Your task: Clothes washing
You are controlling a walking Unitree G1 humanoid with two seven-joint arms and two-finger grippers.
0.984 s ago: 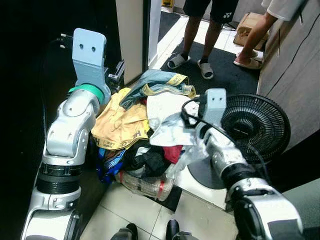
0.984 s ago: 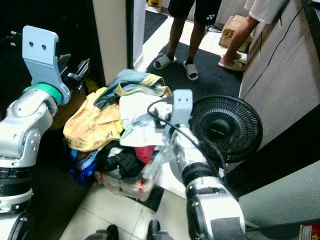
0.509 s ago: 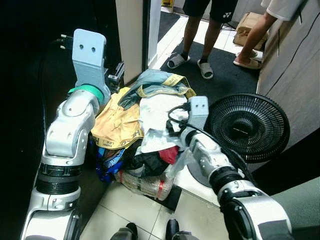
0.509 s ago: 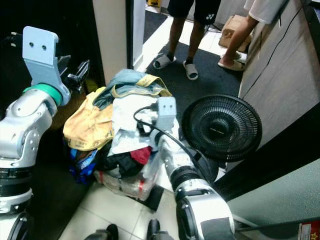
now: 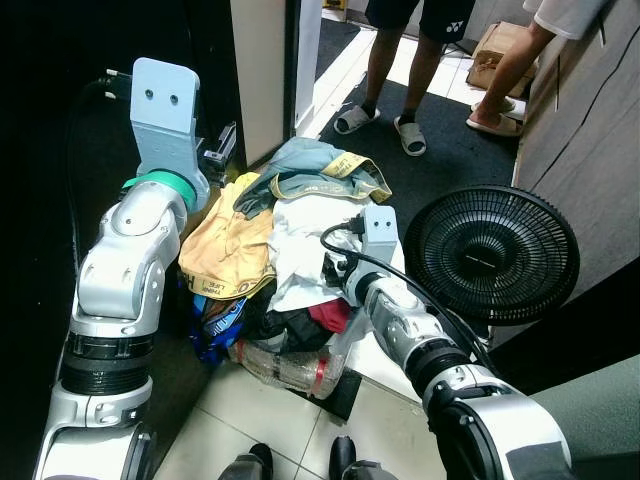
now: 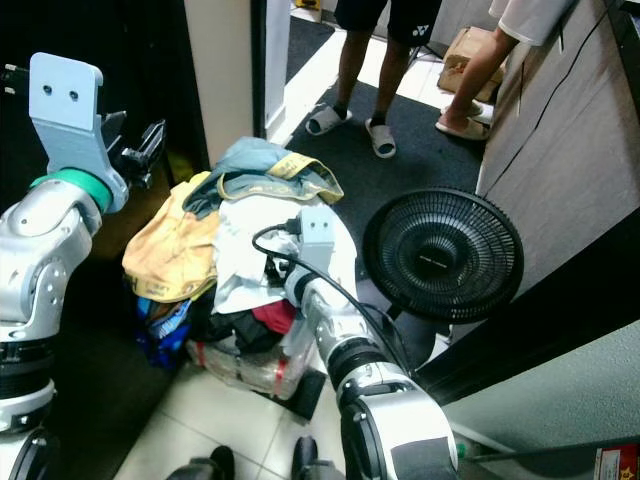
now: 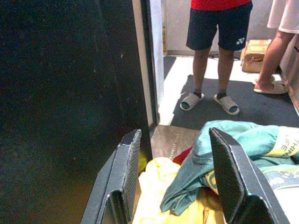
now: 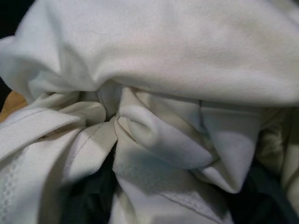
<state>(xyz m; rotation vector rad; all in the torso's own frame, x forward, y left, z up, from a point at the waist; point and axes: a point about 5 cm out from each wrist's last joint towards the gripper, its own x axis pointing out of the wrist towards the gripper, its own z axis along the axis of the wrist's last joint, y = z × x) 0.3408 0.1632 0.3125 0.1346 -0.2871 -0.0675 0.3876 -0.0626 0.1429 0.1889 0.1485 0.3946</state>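
Right end effector buried in the laundry heap, reaching for the white garment.

Since a second ago the right end effector [image 5: 335, 268] has swung away from the fan [image 5: 492, 252] and pushed down into the clothes pile [image 5: 270, 250], so it now meets the white garment [image 8: 154, 93]; white folds press close before its wrist camera, and whether its fingers are apart or clamped on cloth cannot be told. That suggests a pick from the heap is starting. The left end effector [image 7: 175, 179] has shifted only slightly, hovering with fingers spread just above the teal garment [image 7: 229, 149] and yellow garment [image 5: 225, 245]. Beyond it, two people [image 5: 405, 60] stand on the dark mat.
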